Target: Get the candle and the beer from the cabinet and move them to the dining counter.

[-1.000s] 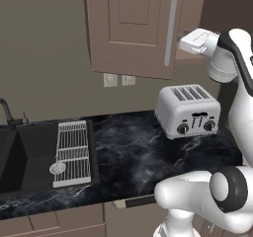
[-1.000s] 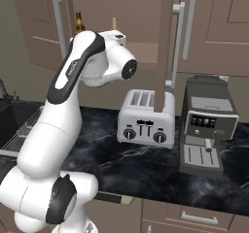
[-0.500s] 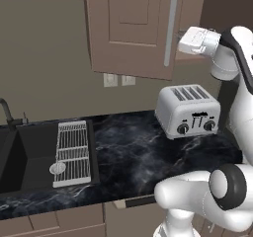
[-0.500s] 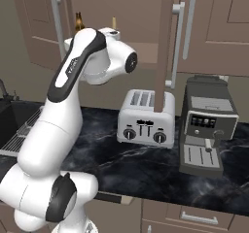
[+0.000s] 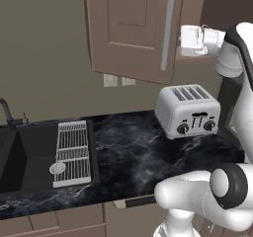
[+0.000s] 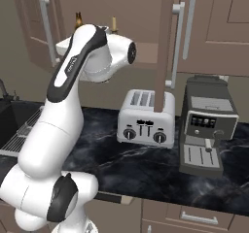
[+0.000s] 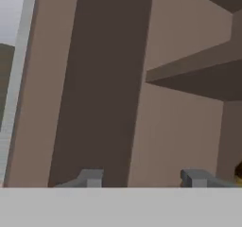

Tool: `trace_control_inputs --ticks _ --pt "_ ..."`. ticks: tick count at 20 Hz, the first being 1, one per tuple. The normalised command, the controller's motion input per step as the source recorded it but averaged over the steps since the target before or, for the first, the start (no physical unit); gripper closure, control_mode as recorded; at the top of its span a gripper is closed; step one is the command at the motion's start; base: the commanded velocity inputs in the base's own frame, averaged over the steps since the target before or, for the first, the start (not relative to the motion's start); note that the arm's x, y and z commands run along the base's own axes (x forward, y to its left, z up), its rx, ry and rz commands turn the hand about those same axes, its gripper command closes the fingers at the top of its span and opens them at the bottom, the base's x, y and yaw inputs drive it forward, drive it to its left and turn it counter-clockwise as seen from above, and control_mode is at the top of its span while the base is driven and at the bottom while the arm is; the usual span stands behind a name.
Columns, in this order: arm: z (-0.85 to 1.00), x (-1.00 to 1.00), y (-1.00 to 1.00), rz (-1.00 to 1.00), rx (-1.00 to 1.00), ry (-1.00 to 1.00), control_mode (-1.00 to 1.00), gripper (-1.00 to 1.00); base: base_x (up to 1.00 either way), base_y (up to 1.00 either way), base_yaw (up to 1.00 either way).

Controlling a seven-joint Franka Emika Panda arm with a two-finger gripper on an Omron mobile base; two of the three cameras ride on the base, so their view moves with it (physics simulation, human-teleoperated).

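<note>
Black marble worktop (image 5: 133, 152) with unlabelled toaster (image 5: 188, 111), beer (image 6: 78, 21) and candle (image 6: 114, 24) in cabinet (image 5: 133, 28), end effector (image 7: 144, 178) jaws apart, empty.

The white arm (image 6: 73, 110) rises from the lower left and bends at shoulder height toward the open cabinet (image 6: 146, 13). Above its upper link, on the cabinet shelf, stand the beer (image 6: 78, 21), with only its brown neck showing, and to its right the candle (image 6: 114, 24), slender and golden-tan. One cabinet door (image 6: 165, 38) stands edge-on, its silver bar handle (image 6: 178, 42) facing right. On the black marbled tabletop (image 6: 146, 164) sit a silver toaster (image 6: 146, 119) and, just beside it on the right, a dark coffee machine (image 6: 206, 125)
</note>
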Motion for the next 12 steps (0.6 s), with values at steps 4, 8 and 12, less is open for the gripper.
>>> trace_control_inputs --ticks 4,8,12 --pt "0.0 -0.58 1.0 0.23 -0.14 0.0 -1.0 -1.0 0.0 0.0 0.0" --pt "0.0 -0.56 1.0 0.24 -0.11 0.0 -1.0 -1.0 0.0 0.0 0.0" --pt "-0.03 -0.48 1.0 0.24 -0.04 0.0 -1.0 -1.0 0.0 0.0 0.0"
